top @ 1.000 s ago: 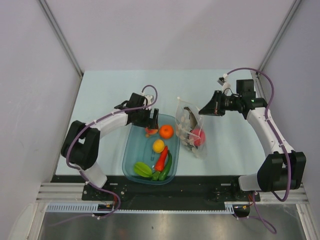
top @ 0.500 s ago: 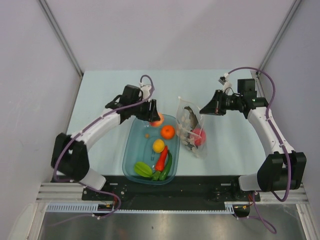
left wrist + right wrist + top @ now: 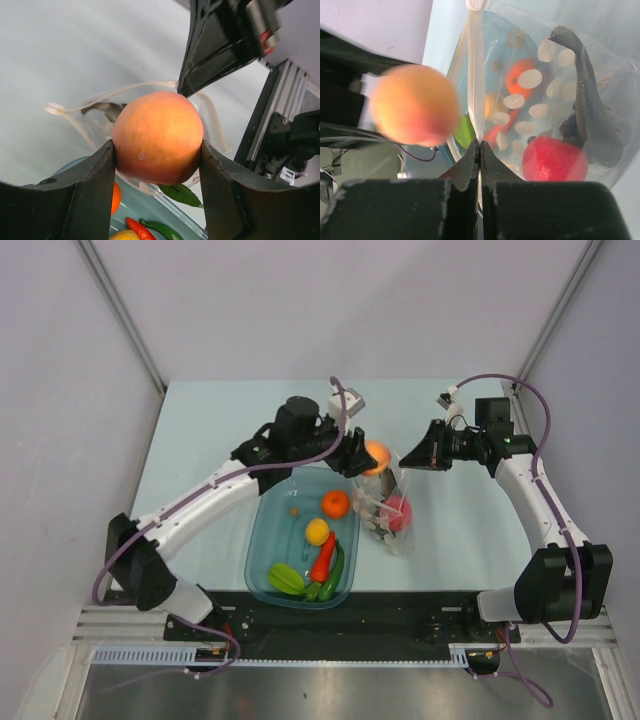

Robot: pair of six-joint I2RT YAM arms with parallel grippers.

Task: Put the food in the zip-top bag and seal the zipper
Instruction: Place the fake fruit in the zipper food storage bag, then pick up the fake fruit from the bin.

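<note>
Bag: we see the clear, crinkly, thin plastic zip-top bag [image 3: 402,538] lying on the pale blue-green table [image 3: 200,430], with its mouth at the far end held up.
Zipper: the thin, straight, whitish zipper strip [image 3: 474,60] runs along the bag's mouth edge and ends between the right fingers.
Inside the bag: a glossy red round fruit [image 3: 552,160] and a dull grey curved fish [image 3: 585,100] press against the film.
Peach: the smooth, round, orange-pink peach [image 3: 376,456] hangs just above the bag's mouth, off the table.
Left gripper: we find the left gripper [image 3: 156,145] clamped on the peach, one matte black finger on each side of it.
Right gripper: the right gripper [image 3: 479,150] sits at the bag's right. Its jaws are pressed together and pinch the mouth edge at the zipper strip.
Tub: the translucent teal rectangular tub [image 3: 262,540] with rounded corners stands just left of the bag.
In the tub: we count a round orange [image 3: 334,503], a yellow lemon [image 3: 317,531], a ridged green starfruit [image 3: 285,578], a long red pepper [image 3: 323,558] and a slim green pepper [image 3: 334,575].
</note>
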